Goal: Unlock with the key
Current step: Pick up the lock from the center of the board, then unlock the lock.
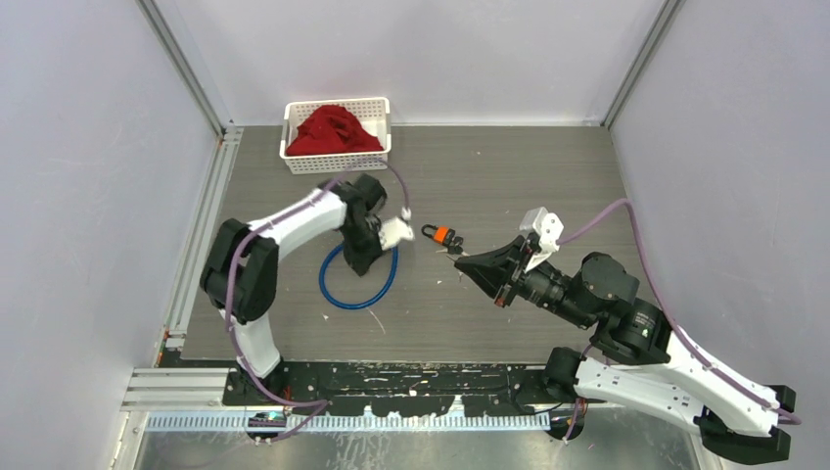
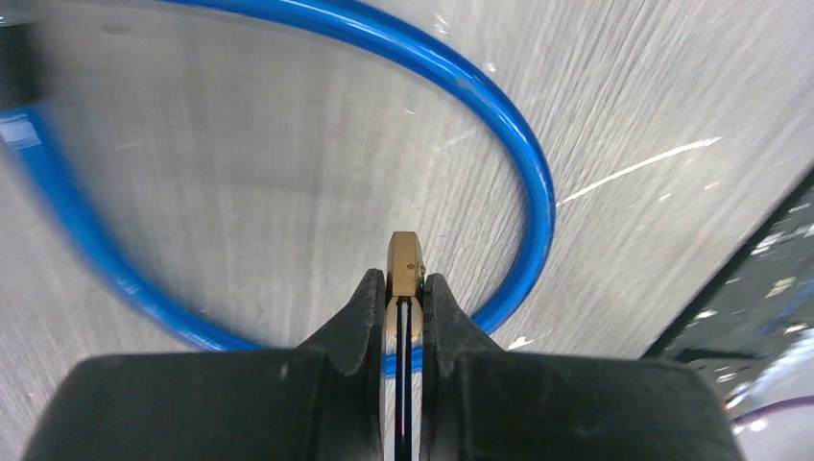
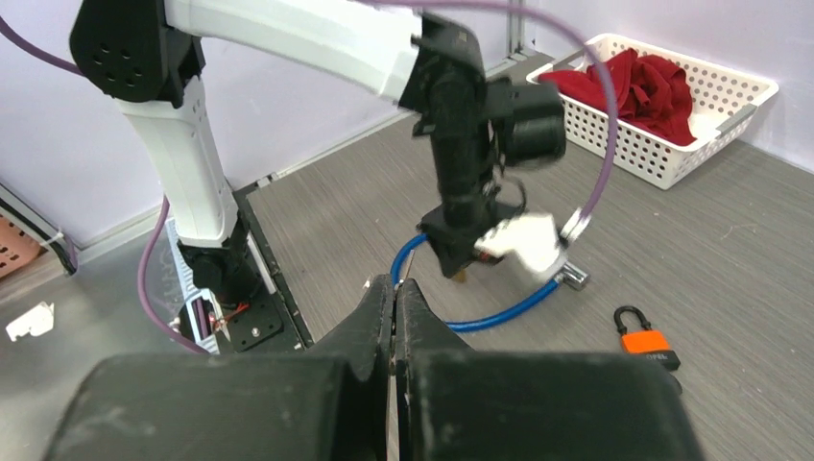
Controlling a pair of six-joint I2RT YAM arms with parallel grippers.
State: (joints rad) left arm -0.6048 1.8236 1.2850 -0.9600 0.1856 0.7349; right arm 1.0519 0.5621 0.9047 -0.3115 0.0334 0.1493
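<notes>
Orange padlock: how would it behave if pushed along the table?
The orange padlock lies flat, so it would likely slide or spin, not roll. Its compact body looks rigid; probably stiff and fairly heavy for its size.

Bare counter (image 1: 548,176) behind and right of padlock (image 1: 442,235); blue cable loop (image 1: 359,284) left of it; right claw (image 1: 460,257) close on near side; basket (image 1: 336,135) well apart, at back.

Shiny yellow metal key (image 2: 404,264), smooth glossy blue plastic-coated cable (image 2: 518,130), padlock (image 3: 645,344) with orange plastic cover, white plastic basket (image 1: 333,163) full of holes, soft red cloth (image 1: 333,132), dull grey table (image 1: 529,176) with wood-like lines.
</notes>
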